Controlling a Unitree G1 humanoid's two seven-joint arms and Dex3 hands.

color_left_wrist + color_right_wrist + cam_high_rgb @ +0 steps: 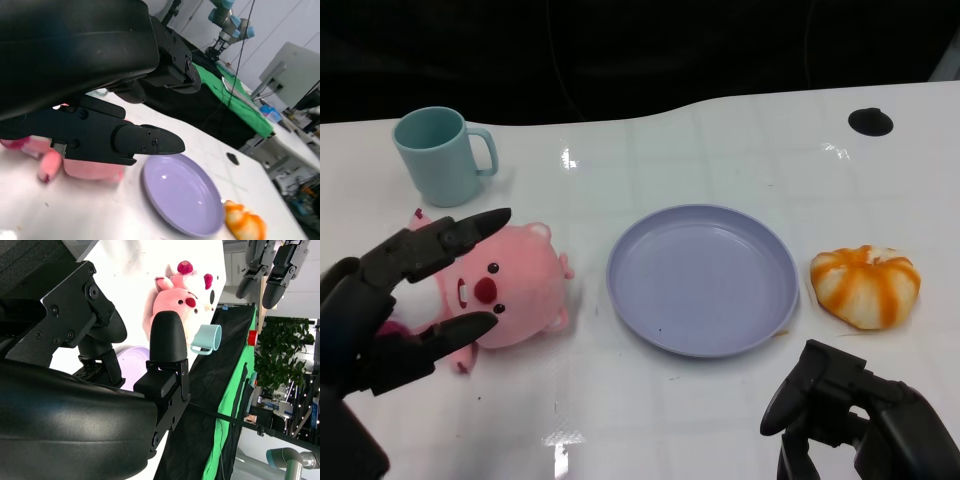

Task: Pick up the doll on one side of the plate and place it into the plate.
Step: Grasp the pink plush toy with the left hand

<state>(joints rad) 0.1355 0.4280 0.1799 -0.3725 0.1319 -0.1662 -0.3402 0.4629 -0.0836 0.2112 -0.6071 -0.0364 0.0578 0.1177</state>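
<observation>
A pink plush doll lies on the white table to the left of the lavender plate. My left hand hovers at the doll's left side with its fingers spread above it, holding nothing. The left wrist view shows the doll behind my fingers and the plate beyond. My right hand stays low at the front right, fingers curled in, empty. The right wrist view shows the doll and a sliver of plate.
A teal mug stands behind the doll at the back left. An orange-and-white striped plush lies to the right of the plate. A black round mark sits at the table's far right edge.
</observation>
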